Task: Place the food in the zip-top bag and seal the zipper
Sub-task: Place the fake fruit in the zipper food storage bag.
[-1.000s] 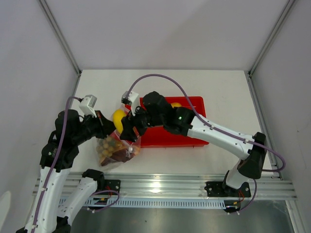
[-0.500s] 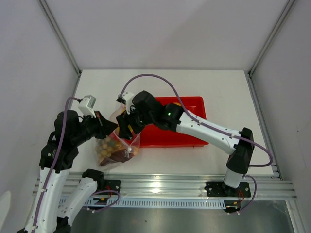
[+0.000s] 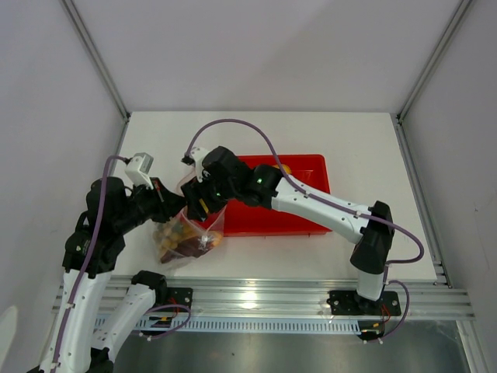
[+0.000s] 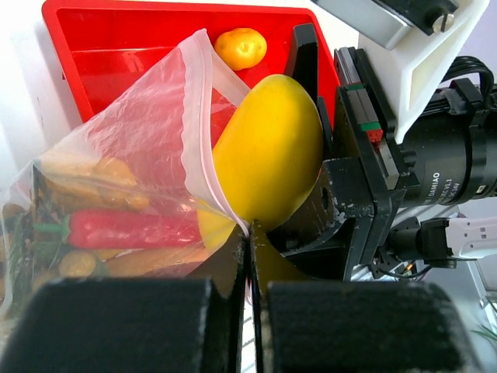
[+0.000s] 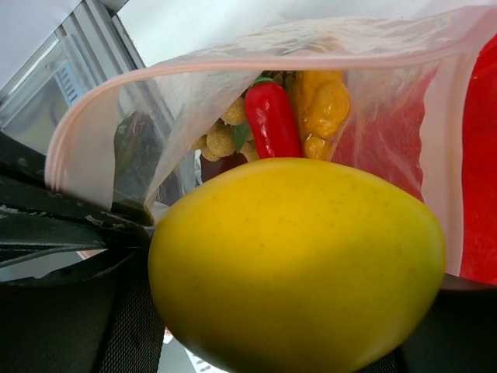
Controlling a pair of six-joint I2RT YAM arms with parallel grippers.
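Note:
The zip-top bag (image 3: 183, 238) lies left of the red tray, its mouth held open. My left gripper (image 3: 166, 203) is shut on the zipper (image 4: 203, 148), the pinkish strip at the mouth's edge. My right gripper (image 3: 200, 203) is shut on a yellow egg-shaped fruit (image 5: 299, 264) and holds it in the bag's mouth, about halfway past the strip (image 5: 233, 64). Inside the bag are tan round fruits (image 5: 221, 138), orange chunks (image 5: 322, 102) and a red stick-like piece (image 5: 272, 120). The second yellow fruit (image 4: 241, 48) lies in the tray.
The red tray (image 3: 299, 221) sits at the table's middle, right of the bag, under my right arm. The grey rail (image 3: 256, 295) runs along the near edge. White walls close in the left and right sides.
My right gripper has carried the yellow fruit left and down from the tray's edge into the bag's mouth. My left gripper has kept its hold on the strip.

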